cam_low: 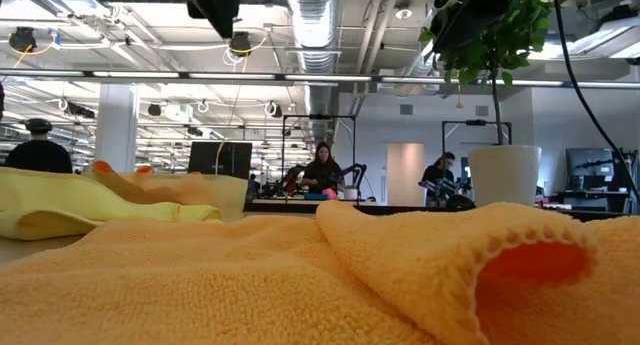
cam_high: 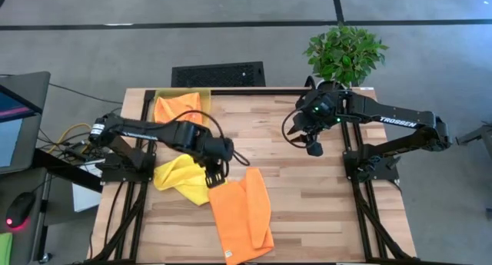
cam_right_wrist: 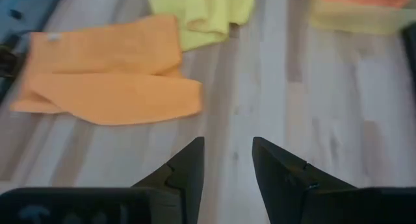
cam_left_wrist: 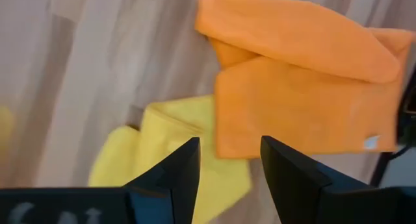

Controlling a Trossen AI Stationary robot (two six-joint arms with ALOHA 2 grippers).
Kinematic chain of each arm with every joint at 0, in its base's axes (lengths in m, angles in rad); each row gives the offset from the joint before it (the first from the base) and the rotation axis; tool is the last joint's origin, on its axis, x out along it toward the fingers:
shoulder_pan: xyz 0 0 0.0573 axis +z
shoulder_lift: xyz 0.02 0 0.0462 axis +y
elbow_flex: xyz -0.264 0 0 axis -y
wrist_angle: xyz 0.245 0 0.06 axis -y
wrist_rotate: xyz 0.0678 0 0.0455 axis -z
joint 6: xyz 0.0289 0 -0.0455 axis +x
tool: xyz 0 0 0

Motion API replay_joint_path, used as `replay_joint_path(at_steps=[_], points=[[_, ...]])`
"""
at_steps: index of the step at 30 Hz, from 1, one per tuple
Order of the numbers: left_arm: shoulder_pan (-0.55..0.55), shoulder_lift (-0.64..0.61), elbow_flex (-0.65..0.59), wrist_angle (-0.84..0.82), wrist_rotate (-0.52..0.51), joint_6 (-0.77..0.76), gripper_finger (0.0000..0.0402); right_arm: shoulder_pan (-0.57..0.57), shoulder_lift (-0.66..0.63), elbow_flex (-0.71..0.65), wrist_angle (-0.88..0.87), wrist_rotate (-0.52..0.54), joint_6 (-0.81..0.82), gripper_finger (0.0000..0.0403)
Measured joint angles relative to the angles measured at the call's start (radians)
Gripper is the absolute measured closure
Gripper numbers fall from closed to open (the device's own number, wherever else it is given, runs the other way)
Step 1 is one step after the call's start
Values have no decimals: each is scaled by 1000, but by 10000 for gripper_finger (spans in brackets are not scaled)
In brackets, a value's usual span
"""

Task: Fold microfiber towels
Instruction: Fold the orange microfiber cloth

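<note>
An orange towel (cam_high: 242, 215) lies flat on the table near its front edge, with one long side folded over onto itself; it also shows in the left wrist view (cam_left_wrist: 305, 100) and the right wrist view (cam_right_wrist: 110, 81). A crumpled yellow towel (cam_high: 183, 179) lies against its left side. A second orange towel (cam_high: 178, 107) lies in the yellow bin (cam_high: 161, 94) at the far left. The pink towel is out of view. My left gripper (cam_high: 217, 175) is open and empty above the spot where the yellow and orange towels meet. My right gripper (cam_high: 314, 146) is open and empty above bare table at the right.
A potted plant (cam_high: 344, 54) stands at the table's far right corner, close behind my right arm. Bare wood (cam_high: 307, 203) lies between the orange towel and the table's right edge. People sit at desks (cam_low: 322, 170) in the room beyond.
</note>
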Motion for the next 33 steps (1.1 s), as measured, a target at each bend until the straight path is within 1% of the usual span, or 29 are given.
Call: replay_joint_path(at_steps=[2,4,9,12,19,29,33], points=[[-23,16,3,40,-2,-28,247,0,0,0,1,-45,0,249],[-42,44,0,42,-4,-47,247,0,0,0,2,-69,0,249],[-90,135,1,77,23,-63,247,-1,-12,1,4,-71,0,249],[-116,209,1,112,33,-24,247,-4,-28,1,2,-71,-13,249],[-130,348,1,197,135,118,247,-9,-54,1,-3,-65,-27,249],[-112,517,1,294,169,222,247,-8,-84,0,-75,-58,-26,249],[-99,554,2,327,172,257,247,-6,-92,0,-79,-58,11,249]])
